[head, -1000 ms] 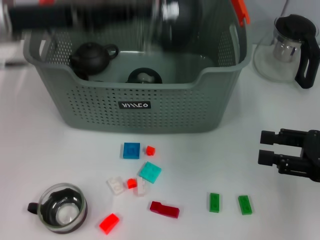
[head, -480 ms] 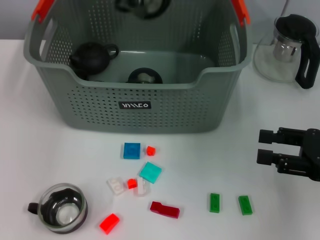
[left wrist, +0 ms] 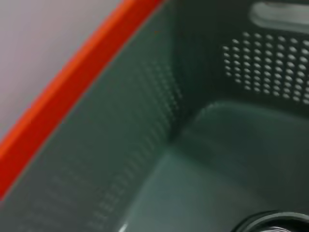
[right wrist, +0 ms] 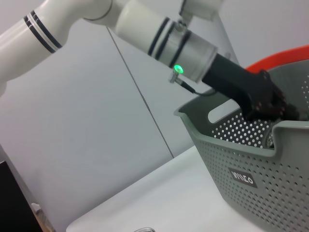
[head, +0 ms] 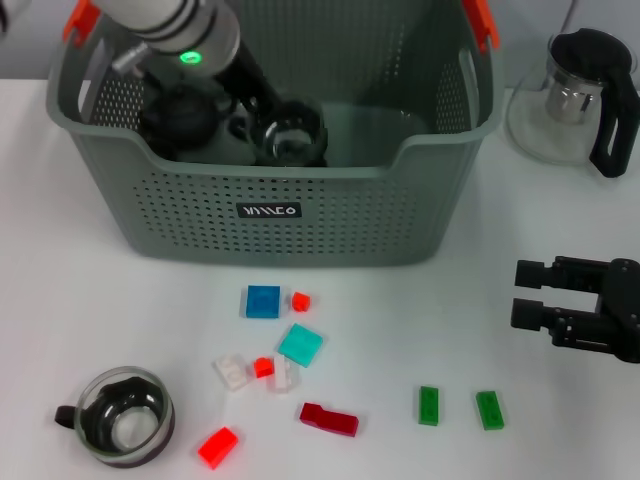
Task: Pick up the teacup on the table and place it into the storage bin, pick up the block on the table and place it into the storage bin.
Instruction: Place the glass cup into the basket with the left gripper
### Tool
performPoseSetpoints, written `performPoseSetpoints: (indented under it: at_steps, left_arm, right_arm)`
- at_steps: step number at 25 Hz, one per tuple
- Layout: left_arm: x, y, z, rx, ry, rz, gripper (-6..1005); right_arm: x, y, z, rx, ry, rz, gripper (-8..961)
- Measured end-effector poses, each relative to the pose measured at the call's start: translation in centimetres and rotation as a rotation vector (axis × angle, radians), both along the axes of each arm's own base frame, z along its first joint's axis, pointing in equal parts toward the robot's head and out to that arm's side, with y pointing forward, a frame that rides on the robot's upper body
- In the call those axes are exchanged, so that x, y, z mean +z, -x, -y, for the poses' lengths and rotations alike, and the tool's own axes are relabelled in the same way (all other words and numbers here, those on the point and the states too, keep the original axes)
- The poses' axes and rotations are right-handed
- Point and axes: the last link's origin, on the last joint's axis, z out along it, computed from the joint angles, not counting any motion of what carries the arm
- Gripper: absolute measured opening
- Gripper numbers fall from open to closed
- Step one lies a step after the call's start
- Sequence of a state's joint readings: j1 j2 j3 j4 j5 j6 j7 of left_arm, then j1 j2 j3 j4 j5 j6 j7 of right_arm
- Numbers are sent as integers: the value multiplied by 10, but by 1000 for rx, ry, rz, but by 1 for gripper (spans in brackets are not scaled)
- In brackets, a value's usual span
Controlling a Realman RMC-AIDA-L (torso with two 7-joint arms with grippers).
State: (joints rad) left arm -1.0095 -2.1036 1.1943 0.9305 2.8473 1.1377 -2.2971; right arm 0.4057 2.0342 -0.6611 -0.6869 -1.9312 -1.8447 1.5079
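Near left on table: glass teacup (head: 122,417), untouched. Blocks (head: 299,345) scattered centre, near side of storage bin (head: 270,200). Right gripper (head: 532,297) parked near right, fingers spread, empty. Left gripper (head: 285,135) deep inside bin, apparently lowering dark cup; grasp state unclear. Step: placing into bin. Next move likely calls for release, then lifting clear of rim.

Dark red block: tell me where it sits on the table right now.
In the head view the dark red block lies on the table near the front edge, just left of the two green blocks and below the teal block.
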Motion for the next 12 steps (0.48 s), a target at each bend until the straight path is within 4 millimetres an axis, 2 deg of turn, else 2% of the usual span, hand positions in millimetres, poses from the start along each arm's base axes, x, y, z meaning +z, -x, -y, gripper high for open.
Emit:
performPoseSetpoints:
  at_steps: [4,9,12]
  left_arm:
    - [-7,-3,1,-11,14,-19,60]
    - [-5,-9,2,-16,-5,0,62]
    - [2,-16,3,-33,-30,31,162]
  right_arm:
    - [1,-1,1,-2,1,0,674]
    - [2,-3,3,-12,-6,-4,673]
    - [3,-3,3,-13,-9,-6,673]
